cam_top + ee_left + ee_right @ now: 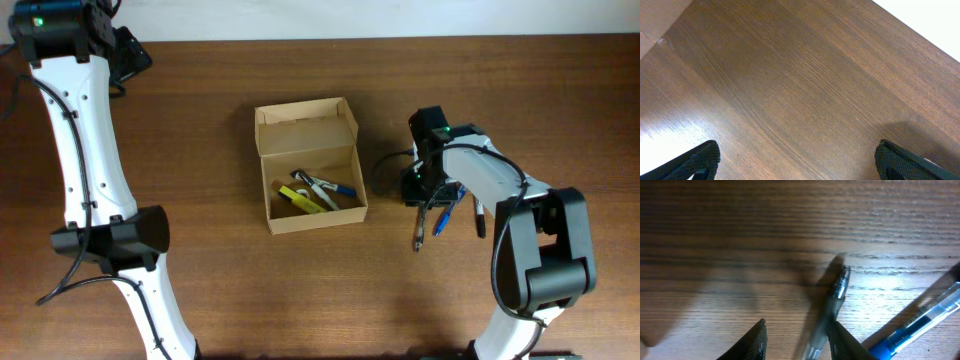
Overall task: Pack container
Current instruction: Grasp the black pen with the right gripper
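Jaws of the right gripper [799, 332] are spread, with a clear pen [836, 292] lying between them, close against one finger [842, 342]. A blue pen [920, 325] lies just beside. If the jaws are closed off-centre, the clear pen may be rolled away, or pinched askew and dropped short of the box [305, 160], which stands open well apart with pens [318, 190] inside. Jaws of the left gripper [796, 155] are spread over bare table [805, 75].

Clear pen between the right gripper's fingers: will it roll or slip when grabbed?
The clear pen probably rolls: a slim round barrel lying loose on the wooden table. Likely slippery; the plastic looks glossy. The right gripper is open around it.
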